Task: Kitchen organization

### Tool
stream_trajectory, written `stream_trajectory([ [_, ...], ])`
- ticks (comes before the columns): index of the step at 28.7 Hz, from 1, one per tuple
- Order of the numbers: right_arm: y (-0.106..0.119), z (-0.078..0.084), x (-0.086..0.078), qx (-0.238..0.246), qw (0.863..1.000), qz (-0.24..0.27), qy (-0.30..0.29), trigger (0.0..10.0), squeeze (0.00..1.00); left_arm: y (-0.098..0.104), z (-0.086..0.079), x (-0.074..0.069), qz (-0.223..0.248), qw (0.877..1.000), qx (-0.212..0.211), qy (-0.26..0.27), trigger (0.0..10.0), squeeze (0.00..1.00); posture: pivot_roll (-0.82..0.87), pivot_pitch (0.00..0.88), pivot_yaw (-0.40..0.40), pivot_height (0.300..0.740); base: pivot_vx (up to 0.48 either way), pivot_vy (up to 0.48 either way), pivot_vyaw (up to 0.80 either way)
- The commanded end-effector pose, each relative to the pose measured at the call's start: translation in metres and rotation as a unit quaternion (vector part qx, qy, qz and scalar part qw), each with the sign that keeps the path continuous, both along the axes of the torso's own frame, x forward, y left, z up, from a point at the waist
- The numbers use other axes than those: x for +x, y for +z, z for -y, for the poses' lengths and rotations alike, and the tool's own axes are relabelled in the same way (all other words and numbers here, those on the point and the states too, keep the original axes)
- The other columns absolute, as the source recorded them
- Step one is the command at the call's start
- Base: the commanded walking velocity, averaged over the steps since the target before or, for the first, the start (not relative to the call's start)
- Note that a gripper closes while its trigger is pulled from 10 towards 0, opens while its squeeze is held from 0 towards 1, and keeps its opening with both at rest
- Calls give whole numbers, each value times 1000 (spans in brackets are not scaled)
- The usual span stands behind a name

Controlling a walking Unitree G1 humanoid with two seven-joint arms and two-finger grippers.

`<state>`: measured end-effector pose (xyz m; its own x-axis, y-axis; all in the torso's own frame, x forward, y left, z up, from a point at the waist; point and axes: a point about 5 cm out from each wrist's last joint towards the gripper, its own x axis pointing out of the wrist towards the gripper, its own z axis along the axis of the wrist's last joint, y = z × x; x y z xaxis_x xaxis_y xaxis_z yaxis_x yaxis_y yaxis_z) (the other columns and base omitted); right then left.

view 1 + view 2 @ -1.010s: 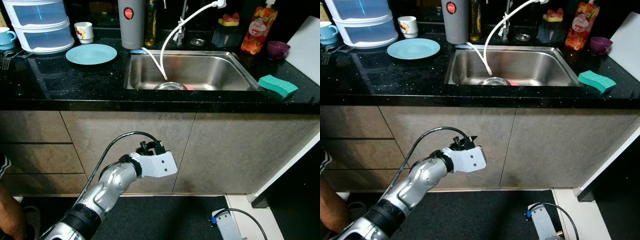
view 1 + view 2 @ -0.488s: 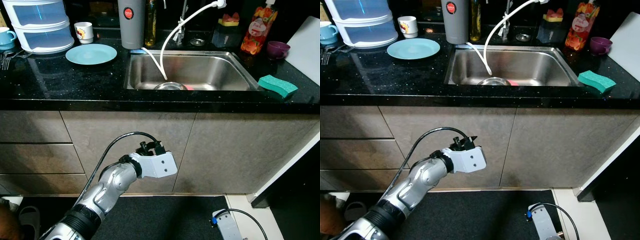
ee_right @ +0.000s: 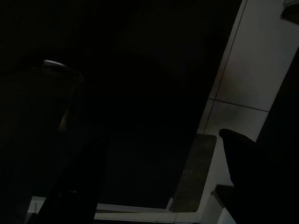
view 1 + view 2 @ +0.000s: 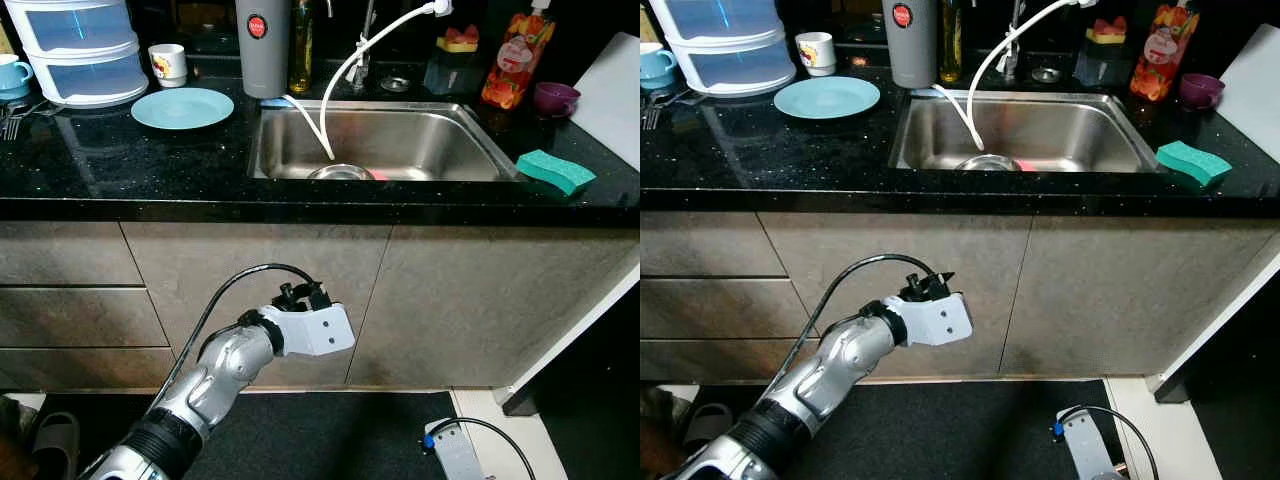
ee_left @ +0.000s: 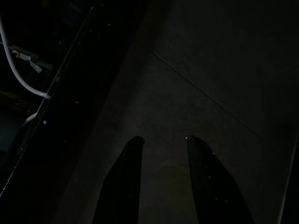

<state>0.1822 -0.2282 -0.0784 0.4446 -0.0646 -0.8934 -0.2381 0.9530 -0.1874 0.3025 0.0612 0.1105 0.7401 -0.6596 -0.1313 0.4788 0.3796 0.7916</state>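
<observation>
Turquoise plate (image 4: 182, 107) lies flat on the black counter (image 4: 120, 160), left of the steel sink (image 4: 385, 140). Left gripper (image 5: 163, 140) hangs low before the cabinet door, fingers spread, empty. Right gripper's state: cannot tell.

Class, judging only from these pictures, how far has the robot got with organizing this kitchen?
Nothing looks done: the plate, cups and sponge lie loose on the counter, and a metal bowl sits in the sink. The left gripper holds nothing, pointed at the cabinet front below. All the sorting remains.
</observation>
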Motion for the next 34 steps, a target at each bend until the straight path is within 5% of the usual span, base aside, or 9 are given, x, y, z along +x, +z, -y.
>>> stream_trajectory([
  [1, -1, 0, -2, 3, 1000, -2, -9, 10000, 0, 0, 1, -2, -2, 1000, 5, -7, 10000, 0, 70, 57, -27, 740, 0, 0, 0],
  [34, 0, -2, 2, 6, 1000, 3, -12, 10000, 0, 1, -1, 3, -4, 1000, 8, -4, 10000, 0, 73, 48, -17, 740, 0, 0, 0],
])
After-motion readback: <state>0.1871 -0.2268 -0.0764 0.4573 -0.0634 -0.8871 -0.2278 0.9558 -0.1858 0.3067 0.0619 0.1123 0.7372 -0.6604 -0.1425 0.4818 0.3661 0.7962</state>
